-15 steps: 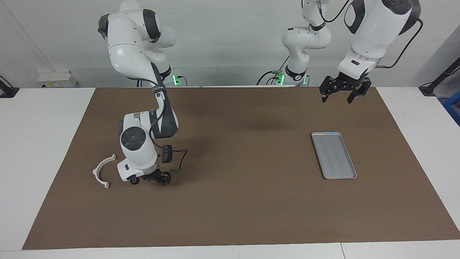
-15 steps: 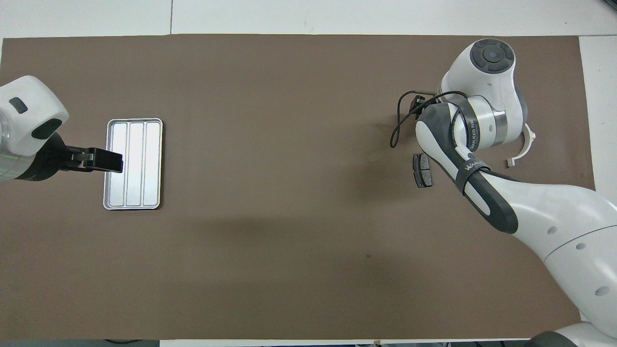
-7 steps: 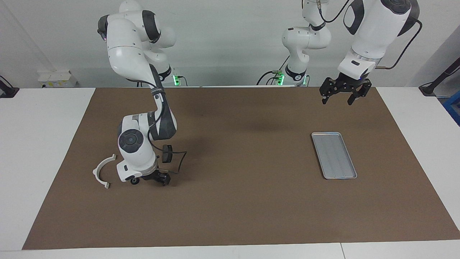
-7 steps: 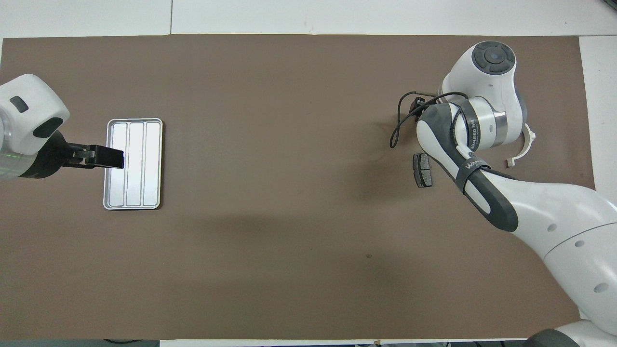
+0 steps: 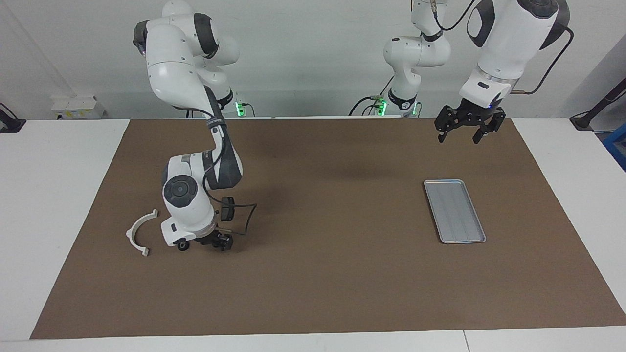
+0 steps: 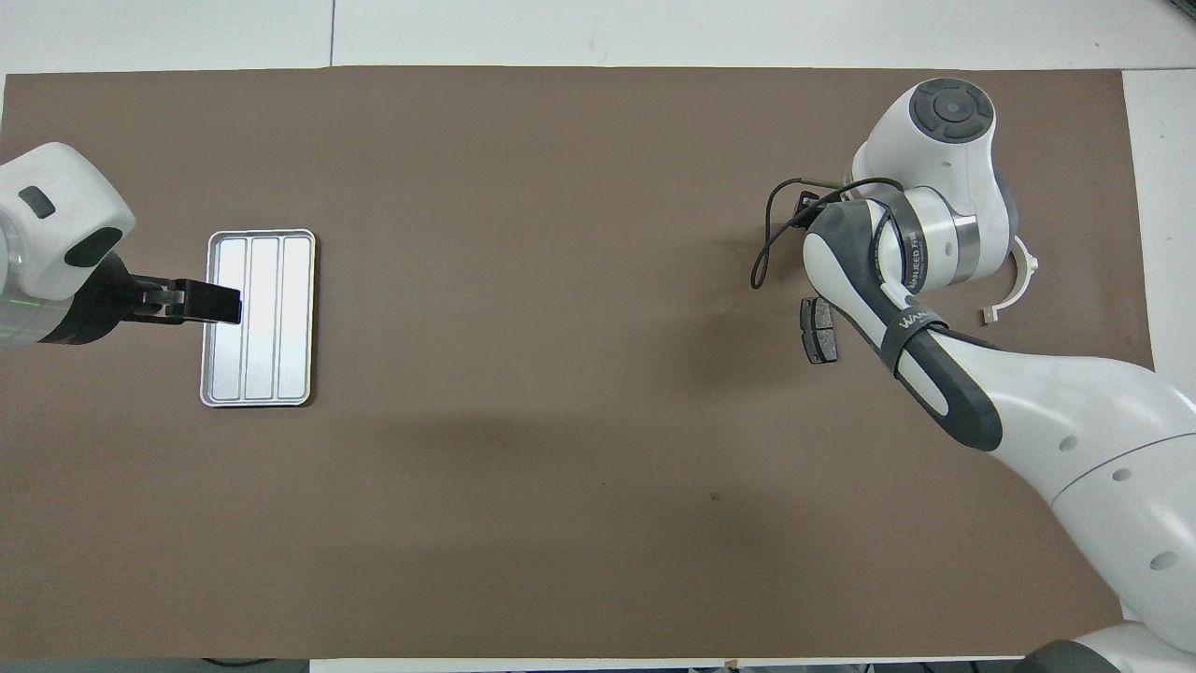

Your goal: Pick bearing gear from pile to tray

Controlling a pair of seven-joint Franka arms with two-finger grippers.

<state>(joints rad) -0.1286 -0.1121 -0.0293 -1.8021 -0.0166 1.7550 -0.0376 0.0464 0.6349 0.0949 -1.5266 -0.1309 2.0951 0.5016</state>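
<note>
The white half-ring bracket [image 5: 139, 233] lay on the brown mat [image 5: 332, 293] at the right arm's end. Just beside it, the right gripper [image 5: 215, 242] was down low at the pile. The arm's own wrist covered it, so I could not tell if it was clenched or released, or what it touched. A small black round piece [image 5: 183, 246] peeked out beside it. From above I saw only one brake pad [image 6: 819, 330]; the arm hid the rest. The tray [image 5: 462, 241] sat at the left arm's end. The left gripper [image 5: 458, 137] waited, released, over the tray's edge.
</note>
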